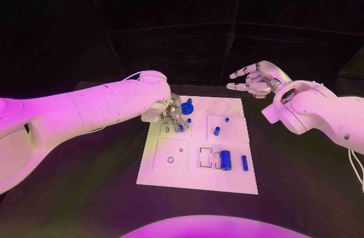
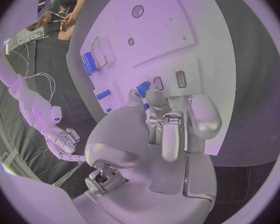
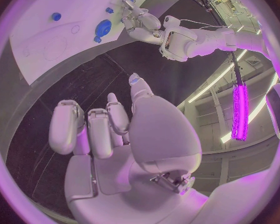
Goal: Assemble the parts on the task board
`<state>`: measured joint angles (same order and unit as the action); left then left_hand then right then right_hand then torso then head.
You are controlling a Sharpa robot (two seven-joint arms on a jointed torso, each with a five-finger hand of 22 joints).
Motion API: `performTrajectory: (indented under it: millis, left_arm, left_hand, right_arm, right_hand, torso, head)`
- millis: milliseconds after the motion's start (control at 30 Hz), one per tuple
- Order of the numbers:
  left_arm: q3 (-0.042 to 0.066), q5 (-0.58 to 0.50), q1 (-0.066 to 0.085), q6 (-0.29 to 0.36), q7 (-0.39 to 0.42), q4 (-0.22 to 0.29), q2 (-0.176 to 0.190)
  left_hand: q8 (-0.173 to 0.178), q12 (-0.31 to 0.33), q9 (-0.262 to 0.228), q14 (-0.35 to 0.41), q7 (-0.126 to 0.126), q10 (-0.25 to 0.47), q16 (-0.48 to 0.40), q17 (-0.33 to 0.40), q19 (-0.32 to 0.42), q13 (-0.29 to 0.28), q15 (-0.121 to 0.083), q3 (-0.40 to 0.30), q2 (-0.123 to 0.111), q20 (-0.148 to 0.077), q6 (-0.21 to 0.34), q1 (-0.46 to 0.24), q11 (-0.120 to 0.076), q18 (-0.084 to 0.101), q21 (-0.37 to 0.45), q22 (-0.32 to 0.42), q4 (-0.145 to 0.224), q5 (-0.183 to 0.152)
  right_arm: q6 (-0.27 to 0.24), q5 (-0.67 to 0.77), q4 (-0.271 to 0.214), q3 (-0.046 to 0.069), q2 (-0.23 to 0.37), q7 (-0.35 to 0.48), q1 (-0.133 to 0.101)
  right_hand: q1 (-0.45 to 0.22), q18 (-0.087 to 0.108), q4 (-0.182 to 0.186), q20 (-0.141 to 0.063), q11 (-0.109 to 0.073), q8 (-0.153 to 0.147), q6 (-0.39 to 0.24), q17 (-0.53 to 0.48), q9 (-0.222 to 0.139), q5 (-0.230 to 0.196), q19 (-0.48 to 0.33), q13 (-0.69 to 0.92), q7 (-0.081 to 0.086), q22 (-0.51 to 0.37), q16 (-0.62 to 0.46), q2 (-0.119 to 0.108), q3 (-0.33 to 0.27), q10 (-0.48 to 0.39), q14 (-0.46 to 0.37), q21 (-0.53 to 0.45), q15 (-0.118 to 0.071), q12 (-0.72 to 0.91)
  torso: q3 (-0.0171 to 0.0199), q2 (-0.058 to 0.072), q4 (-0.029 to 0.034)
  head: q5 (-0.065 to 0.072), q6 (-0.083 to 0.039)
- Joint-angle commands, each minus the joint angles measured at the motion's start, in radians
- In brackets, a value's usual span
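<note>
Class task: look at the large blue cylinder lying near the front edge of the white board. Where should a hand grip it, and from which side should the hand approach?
Probably from above, fingers pinching across the middle of the large blue cylinder. It lies on its side on the task board, so its round flanks are exposed. A thinner blue pin lies close beside it, so keep the pinch narrow. The right hand hovers open past the far edge.

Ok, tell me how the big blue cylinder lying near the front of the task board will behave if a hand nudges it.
The big blue cylinder lies on its side on the flat task board, so a sideways push would probably roll it. It looks rigid, likely moulded, so it should not flex. Its smooth round surface may slip in a loose pinch.
</note>
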<state>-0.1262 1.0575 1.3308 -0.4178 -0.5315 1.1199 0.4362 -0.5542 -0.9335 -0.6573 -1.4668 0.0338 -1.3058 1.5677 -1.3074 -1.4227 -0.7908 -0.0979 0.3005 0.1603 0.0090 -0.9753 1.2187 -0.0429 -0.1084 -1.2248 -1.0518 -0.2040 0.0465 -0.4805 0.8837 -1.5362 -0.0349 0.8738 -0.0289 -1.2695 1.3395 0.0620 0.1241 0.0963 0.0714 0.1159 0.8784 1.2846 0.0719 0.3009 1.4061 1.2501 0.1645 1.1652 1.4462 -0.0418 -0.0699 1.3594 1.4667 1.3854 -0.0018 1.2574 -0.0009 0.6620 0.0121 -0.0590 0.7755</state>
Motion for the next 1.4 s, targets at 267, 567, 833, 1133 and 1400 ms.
performTrajectory:
  millis: [267,567,833,1133,1400]
  left_arm:
    - [0.000,0.005,0.001,-0.004,-0.007,0.001,0.001]
    - [0.000,0.005,0.001,0.009,-0.006,0.005,0.002]
    - [0.000,0.004,0.001,0.028,-0.004,0.013,0.006]
    - [0.000,-0.021,0.000,0.057,-0.002,0.024,0.018]
    - [0.000,-0.062,0.000,0.106,0.004,0.051,0.046]
  left_hand:
    - [-0.004,-0.003,-0.002,-0.104,-0.002,0.007,0.003,-0.263,0.007,0.000,-0.002,0.001,0.001,-0.002,0.007,0.009,0.003,0.011,-0.005,0.000,0.008,0.001]
    - [-0.003,-0.002,-0.008,-0.104,-0.002,0.008,0.003,-0.263,0.009,0.000,-0.002,-0.018,0.008,-0.001,0.010,0.046,0.004,0.011,-0.006,-0.002,0.042,0.001]
    - [0.023,0.012,-0.004,-0.104,-0.013,0.021,0.003,-0.263,0.013,0.007,-0.010,-0.127,0.050,-0.006,0.033,0.218,-0.007,0.009,-0.005,-0.003,0.172,0.002]
    - [0.052,0.023,0.007,-0.104,-0.003,0.022,0.003,-0.263,0.015,0.013,-0.003,-0.196,0.056,-0.002,0.037,0.245,0.001,0.011,-0.008,-0.010,0.234,0.003]
    - [0.065,0.025,0.008,-0.104,-0.001,0.017,0.003,-0.263,0.015,0.015,0.000,-0.250,0.043,0.001,0.028,0.212,0.003,0.011,-0.010,-0.017,0.267,0.002]
  right_arm:
    - [-0.005,-0.002,0.008,0.001,-0.002,0.001,-0.002]
    - [-0.004,-0.002,0.013,0.001,-0.003,0.001,-0.002]
    - [-0.003,-0.003,0.017,0.001,-0.004,0.001,-0.002]
    - [0.003,-0.006,0.022,0.001,-0.005,-0.003,-0.002]
    - [0.005,-0.006,0.026,0.001,-0.006,-0.004,-0.002]
  right_hand:
    - [0.002,0.018,-0.001,-0.002,-0.001,0.005,0.001,0.001,-0.002,0.006,-0.002,-0.001,-0.004,0.000,-0.005,0.009,-0.003,-0.004,0.045,-0.006,-0.008,-0.003]
    - [0.002,0.018,-0.001,-0.002,-0.001,0.005,0.001,0.002,-0.002,0.006,-0.002,0.000,-0.004,-0.001,-0.005,0.009,-0.003,-0.003,0.046,-0.006,-0.008,-0.003]
    - [0.002,0.018,-0.001,-0.002,-0.001,0.005,0.001,0.002,-0.002,0.006,-0.002,0.000,-0.004,-0.001,-0.005,0.009,-0.003,-0.003,0.046,-0.006,-0.008,-0.003]
    - [0.002,0.018,-0.001,-0.002,-0.001,0.005,0.001,0.002,-0.002,0.006,-0.002,0.000,-0.004,-0.001,-0.005,0.009,-0.003,-0.003,0.046,-0.006,-0.008,-0.003]
    - [0.002,0.018,-0.001,-0.002,-0.001,0.005,0.001,0.002,-0.002,0.006,-0.002,0.000,-0.004,-0.001,-0.005,0.009,-0.003,-0.003,0.046,-0.006,-0.008,-0.003]
  torso:
    - [0.0002,-0.001,-0.0011]
    - [-0.0002,0.000,0.0013]
    - [-0.0001,0.000,0.0006]
    - [-0.0002,0.000,0.0002]
    - [0.0013,-0.001,0.0024]
  head:
    - [-0.001,0.002]
    - [0.000,0.005]
    - [-0.001,0.007]
    - [0.001,0.010]
    - [0.000,0.013]
